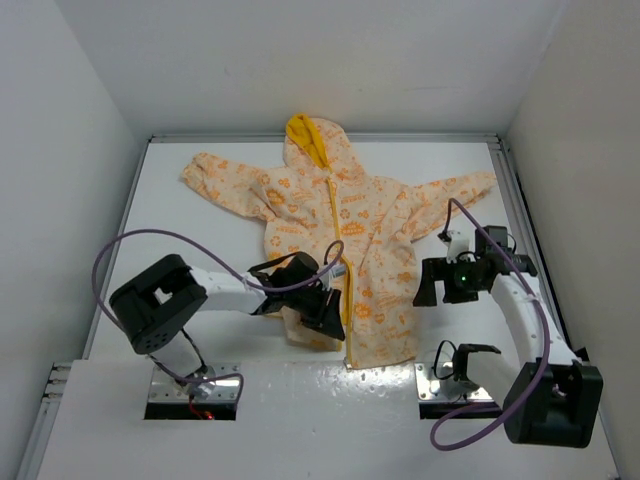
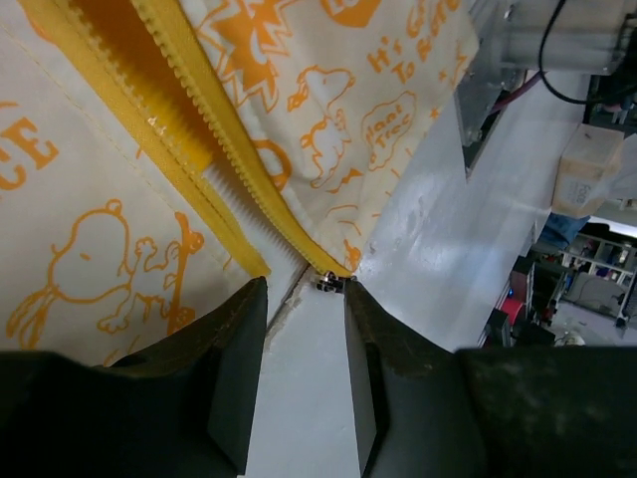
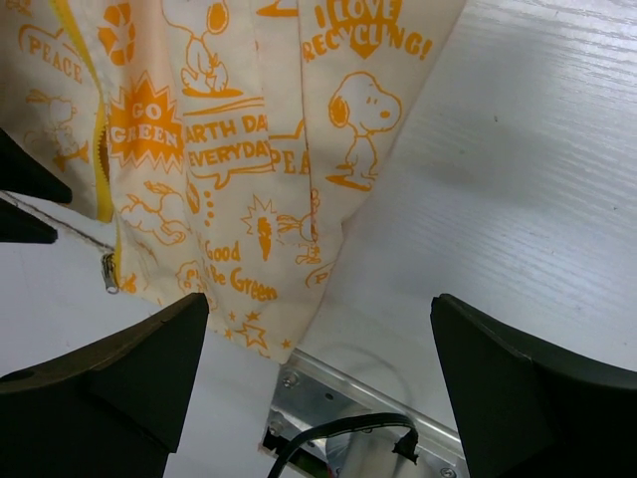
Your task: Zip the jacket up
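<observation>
Jacket [image 3: 261, 149] slogans in orange: "I LOVE RECYCLING!", "GO GREEN", "PEACE"

From here I see my right claw [image 3: 318, 319] with its dark fingers spread wide at the lower corners of the frame, and above them the jacket [image 3: 249, 149] hem lying on the white surface [image 3: 518, 179], its yellow zipper [image 3: 100, 179] at far left.

White worktop [image 1: 180, 240] (glossy, glare at near edge) boxed by plain white walls [image 1: 320, 60]; cluttered shelves [image 2: 597, 269] beyond.
</observation>
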{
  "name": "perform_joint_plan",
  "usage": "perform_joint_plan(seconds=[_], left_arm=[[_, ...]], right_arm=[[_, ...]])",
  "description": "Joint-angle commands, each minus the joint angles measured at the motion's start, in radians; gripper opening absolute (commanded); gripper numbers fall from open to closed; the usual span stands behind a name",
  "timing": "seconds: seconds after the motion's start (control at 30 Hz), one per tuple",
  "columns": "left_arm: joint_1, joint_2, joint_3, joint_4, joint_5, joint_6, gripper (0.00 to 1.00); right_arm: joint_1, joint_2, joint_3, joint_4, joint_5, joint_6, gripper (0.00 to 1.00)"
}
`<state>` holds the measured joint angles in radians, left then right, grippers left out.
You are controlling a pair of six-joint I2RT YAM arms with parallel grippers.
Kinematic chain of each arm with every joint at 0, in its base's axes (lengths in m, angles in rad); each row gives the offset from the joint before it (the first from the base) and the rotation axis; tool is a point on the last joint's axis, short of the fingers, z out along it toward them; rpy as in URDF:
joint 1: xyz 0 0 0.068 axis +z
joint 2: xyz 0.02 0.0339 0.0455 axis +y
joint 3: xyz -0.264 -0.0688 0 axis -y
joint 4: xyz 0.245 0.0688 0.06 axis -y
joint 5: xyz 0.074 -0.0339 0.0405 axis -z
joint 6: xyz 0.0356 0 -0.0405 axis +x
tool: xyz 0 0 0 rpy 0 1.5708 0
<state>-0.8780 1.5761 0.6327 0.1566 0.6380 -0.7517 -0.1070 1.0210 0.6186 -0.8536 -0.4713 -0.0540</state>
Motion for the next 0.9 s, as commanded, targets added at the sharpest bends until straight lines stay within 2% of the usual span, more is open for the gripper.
perform_joint_plan(seconds=[0.0,0.17,0.43,0.6,0.77,0.87], left_arm=[[-0.042,0.045,0.041,0.052,-0.009,-0.061,0.42],[-0.052,0.163,0.139,0.046,0.025,-0.074,0.43],[-0.079,0.274,0.148,0.06,0.002,-0.15,0.5],[-0.079,0.214,0.131,-0.02,-0.084,-0.126,0.57],[-0.079,0.098,0.07,-0.109,-0.208,-0.126,0.75],[-0.079,0.085,0.055,-0.103,-0.242,-0.14,0.76]], right_arm=[[-0.005,0.011,0.021,0.027,0.01,0.008,0.93],[-0.005,0.051,0.058,-0.005,-0.001,-0.004,0.92],[-0.013,0.021,0.047,-0.027,-0.009,-0.053,0.92],[-0.026,-0.012,0.036,-0.051,-0.038,-0.069,0.92],[-0.025,-0.033,0.029,-0.059,-0.064,-0.07,0.93],[-0.025,-0.033,0.026,-0.042,-0.078,-0.069,0.93]])
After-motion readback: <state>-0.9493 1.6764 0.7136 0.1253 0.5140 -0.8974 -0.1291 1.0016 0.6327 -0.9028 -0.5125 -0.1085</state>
